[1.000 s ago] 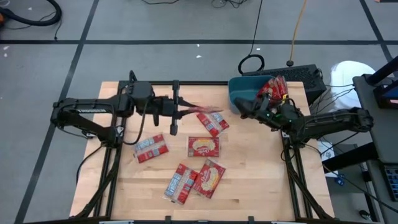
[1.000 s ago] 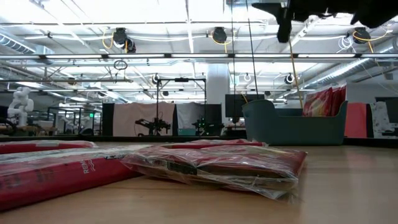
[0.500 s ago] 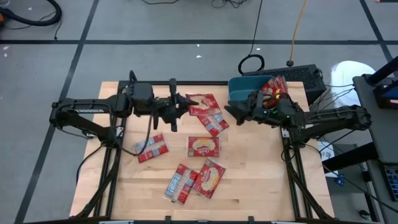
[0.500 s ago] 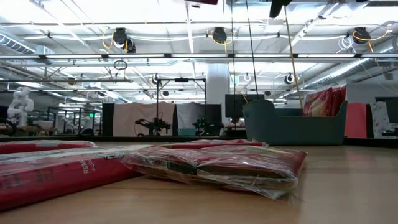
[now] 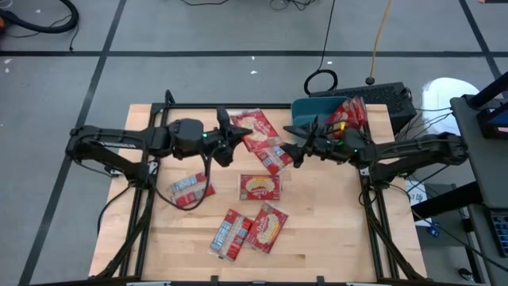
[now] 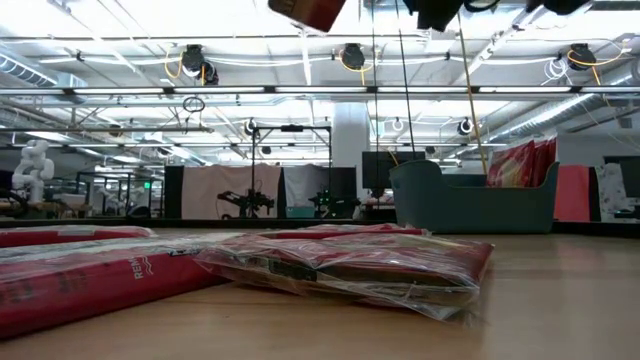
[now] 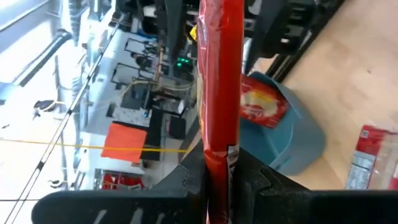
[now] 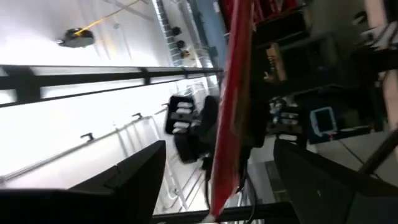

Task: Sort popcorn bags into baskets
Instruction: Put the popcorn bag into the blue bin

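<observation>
While the left tool [image 5: 235, 137] holds a red bag [image 5: 255, 127] clamped by one edge above the middle of the table [image 5: 317, 238], the right tool [image 5: 300, 145] faces it from the other side with its fingers spread wide and the bag between them. The left wrist view shows that bag [image 7: 219, 93] edge-on, upright between the two closed fingers; the right wrist view shows the same bag [image 8: 233, 106] standing in the gap between its own open fingers, touching neither as far as can be told. In the low view a corner of the lifted bag [image 6: 306, 12] shows at the top, well clear of the table.

At the far right corner of the table stands the teal bin [image 5: 311, 115], with a few red bags [image 5: 349, 113] upright inside it. Five more bags lie flat on the table: one [image 5: 274, 156] just under the two tools, one [image 5: 259, 187] near the middle, one [image 5: 190, 189] toward the left, and two side by side nearer the front, [image 5: 231, 233] and [image 5: 268, 226].
</observation>
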### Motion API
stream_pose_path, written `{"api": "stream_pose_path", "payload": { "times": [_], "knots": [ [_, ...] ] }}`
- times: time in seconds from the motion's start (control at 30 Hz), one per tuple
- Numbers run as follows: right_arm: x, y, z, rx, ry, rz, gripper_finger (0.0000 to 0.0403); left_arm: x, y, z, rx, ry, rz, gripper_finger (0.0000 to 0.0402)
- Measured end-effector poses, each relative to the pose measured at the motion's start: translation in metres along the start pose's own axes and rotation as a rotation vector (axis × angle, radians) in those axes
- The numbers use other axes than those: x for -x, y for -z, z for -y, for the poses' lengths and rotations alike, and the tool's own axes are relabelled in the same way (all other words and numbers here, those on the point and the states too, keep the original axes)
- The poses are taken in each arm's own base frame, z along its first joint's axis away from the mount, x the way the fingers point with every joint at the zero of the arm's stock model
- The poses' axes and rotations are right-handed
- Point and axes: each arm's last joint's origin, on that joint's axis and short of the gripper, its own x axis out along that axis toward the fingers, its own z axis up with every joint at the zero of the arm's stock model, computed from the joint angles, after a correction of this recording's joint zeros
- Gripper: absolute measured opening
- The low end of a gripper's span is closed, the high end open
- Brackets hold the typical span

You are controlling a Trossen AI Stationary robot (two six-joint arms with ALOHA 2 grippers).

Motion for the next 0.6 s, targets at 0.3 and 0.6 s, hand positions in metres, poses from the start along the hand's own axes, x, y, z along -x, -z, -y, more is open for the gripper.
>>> {"api": "stream_pose_path", "payload": {
  "times": [0.3, 0.6],
  "knots": [
    [-0.01, -0.005, 0.019, 0.007, 0.024, 0.14, 0.0292, -0.021, 0.0, 0.02, 0.044, -0.019, -0.22, 0.0042],
    [-0.013, -0.009, 0.024, 0.061, 0.023, 0.216, 0.0285, -0.046, 0.0, 0.044, 0.03, 0.029, -0.29, 0.0042]
  ]
}}
